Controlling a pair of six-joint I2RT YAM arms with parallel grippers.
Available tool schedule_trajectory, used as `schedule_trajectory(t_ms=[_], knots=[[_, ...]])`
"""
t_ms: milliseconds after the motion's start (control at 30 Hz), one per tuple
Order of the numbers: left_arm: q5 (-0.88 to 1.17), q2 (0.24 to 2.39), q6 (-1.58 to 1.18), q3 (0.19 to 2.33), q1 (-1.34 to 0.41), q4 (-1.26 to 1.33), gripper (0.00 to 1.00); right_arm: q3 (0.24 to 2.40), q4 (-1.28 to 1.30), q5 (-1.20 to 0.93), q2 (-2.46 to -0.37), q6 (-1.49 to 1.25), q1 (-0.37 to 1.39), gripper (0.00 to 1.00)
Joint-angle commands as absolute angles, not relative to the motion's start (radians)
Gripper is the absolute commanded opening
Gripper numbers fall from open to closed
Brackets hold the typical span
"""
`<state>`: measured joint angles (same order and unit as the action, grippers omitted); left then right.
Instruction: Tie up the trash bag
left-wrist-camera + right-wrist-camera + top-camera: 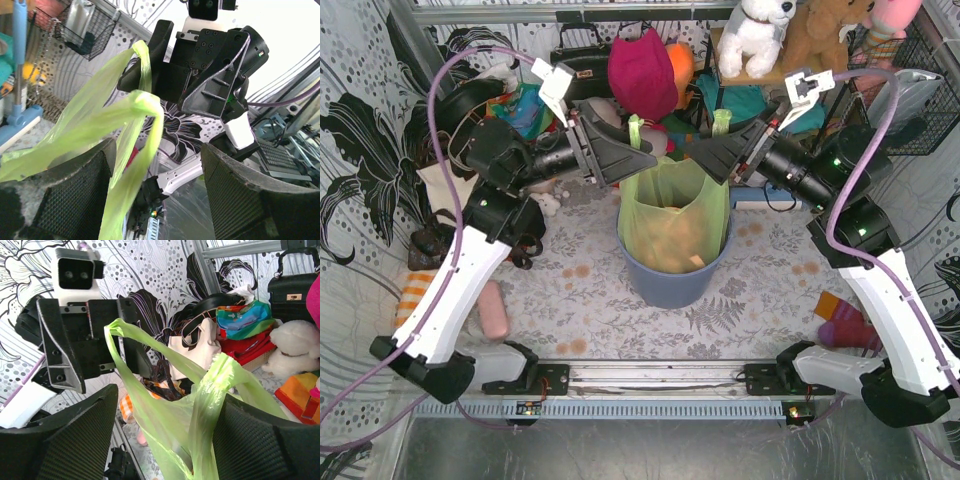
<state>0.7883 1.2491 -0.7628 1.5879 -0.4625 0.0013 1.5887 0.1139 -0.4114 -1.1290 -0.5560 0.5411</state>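
Observation:
The light-green trash bag [675, 215] stands in the blue-grey bin [670, 285], with brown paper [675, 245] showing through it. Its two handles stick up, one at the left [635, 130] and one at the right [722, 122]. My left gripper [638, 158] is open beside the left handle; in the left wrist view [156, 150] a green handle strip [142, 130] hangs between the fingers, near the left one. My right gripper [708, 158] is open; in the right wrist view [170, 395] the bag's plastic [215, 390] lies loose between the wide fingers.
Plush toys [755, 35], a red hat [642, 70] and a black handbag [580, 60] crowd the back. A cream tote [445, 190] sits at the left, a wire basket [910, 100] at the right. A pink object [495, 310] and a colourful sock [845, 325] lie on the patterned cloth.

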Motion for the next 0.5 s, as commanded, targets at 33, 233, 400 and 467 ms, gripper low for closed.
schedule_trajectory(t_ms=[33,233,400,467], knots=[[0.856,1.290,-0.932,1.580,-0.455,0.316,0.77,1.638,0.095,-0.441,-1.147,-0.543,0.544,0.67],[0.810,1.346,-0.928,1.753,-0.440,0.300,0.73,1.811,0.095,-0.479,-1.244,-0.536,0.543,0.62],[0.687,1.341,-0.794,1.909,-0.425,0.123,0.71,1.999,0.128,-0.515,-1.336,-0.528,0.544,0.57],[0.644,1.313,-0.771,1.897,-0.421,0.104,0.71,1.999,0.103,-0.517,-1.334,-0.541,0.544,0.56]])
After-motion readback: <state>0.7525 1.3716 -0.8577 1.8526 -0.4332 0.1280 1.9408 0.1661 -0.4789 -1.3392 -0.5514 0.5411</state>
